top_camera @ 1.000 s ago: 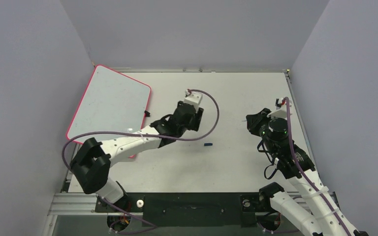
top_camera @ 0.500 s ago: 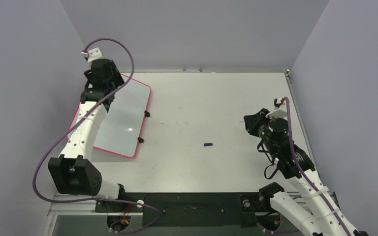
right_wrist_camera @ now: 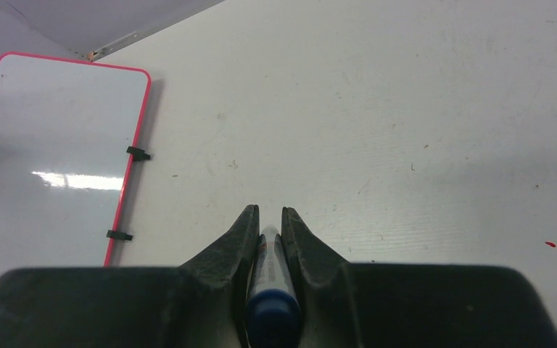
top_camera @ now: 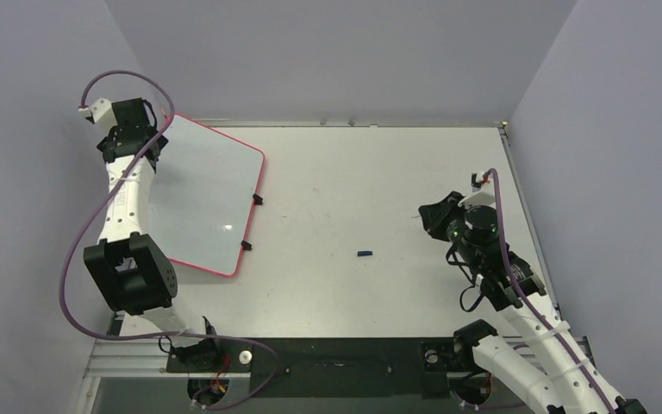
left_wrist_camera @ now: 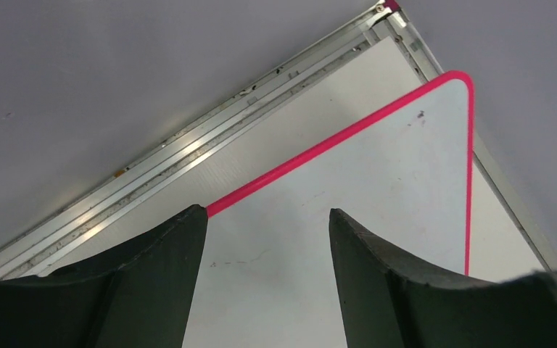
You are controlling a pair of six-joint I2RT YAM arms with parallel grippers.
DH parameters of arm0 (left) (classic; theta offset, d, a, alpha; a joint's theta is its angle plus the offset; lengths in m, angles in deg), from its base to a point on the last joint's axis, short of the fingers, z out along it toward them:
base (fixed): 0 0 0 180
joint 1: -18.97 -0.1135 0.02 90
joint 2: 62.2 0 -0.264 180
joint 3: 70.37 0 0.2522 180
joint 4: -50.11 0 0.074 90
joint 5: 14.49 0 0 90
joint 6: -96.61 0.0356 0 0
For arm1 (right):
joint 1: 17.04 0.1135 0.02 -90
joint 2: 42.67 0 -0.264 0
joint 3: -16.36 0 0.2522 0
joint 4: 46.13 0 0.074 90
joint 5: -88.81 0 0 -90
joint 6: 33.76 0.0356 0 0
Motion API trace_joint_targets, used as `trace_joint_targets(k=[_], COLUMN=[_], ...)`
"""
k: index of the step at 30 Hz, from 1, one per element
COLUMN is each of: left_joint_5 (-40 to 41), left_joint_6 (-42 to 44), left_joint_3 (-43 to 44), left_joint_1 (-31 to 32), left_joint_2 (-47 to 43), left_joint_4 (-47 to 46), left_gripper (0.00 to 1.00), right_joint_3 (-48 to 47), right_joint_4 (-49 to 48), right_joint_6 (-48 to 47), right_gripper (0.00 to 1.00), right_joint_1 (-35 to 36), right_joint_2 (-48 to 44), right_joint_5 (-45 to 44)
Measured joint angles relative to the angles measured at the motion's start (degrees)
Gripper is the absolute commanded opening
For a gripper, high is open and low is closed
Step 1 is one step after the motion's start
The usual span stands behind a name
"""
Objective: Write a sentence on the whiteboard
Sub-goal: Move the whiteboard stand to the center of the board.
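The whiteboard [top_camera: 202,194] lies flat at the table's left, white with a pink rim; its surface looks blank apart from faint smudges, and the sentence is out of view. My left gripper [top_camera: 138,142] hovers over the board's far left corner, open, with nothing between its fingers. In the left wrist view the left gripper [left_wrist_camera: 268,217] frames the whiteboard [left_wrist_camera: 384,181] and its pink edge. My right gripper [top_camera: 435,216] stands over the table's right side, shut on a blue-ended marker [right_wrist_camera: 270,286]. In the right wrist view the right gripper [right_wrist_camera: 269,216] points toward the whiteboard [right_wrist_camera: 51,145].
A small blue cap [top_camera: 364,254] lies on the table between the board and the right arm. Two black clips [top_camera: 257,200] [top_camera: 244,245] sit on the board's right edge. Grey walls close in on the left, back and right; the left gripper is near the left wall.
The left arm swung from the table's middle to the board's far left corner and its gripper opened wider. The right gripper edged slightly left, still gripping the marker.
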Motion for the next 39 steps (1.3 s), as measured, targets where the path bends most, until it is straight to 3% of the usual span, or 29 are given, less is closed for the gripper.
trace_joint_targets(k=[13, 26, 39], left_joint_5=[-0.48, -11.1, -22.49], left_joint_6=[-8.72, -13.29, -10.01], left_joint_3=[-0.83, -2.78, -3.32], left_joint_1=[-6.05, -9.25, -8.44], left_joint_2=[2.58, 6.14, 7.06], left_joint_4=[0.35, -2.03, -8.46], left_gripper=[0.6, 0.58, 0.54], right_joint_3=[0.0, 0.0, 0.0], right_joint_4=[-0.09, 0.13, 0.79], right_joint_6=[-0.22, -1.18, -1.73], right_gripper=[0.0, 0.0, 0.0], right_joint_1=[0.0, 0.0, 0.0], right_joint_2=[1.57, 1.57, 1.57], right_joint_5=[1.38, 1.44, 1.38])
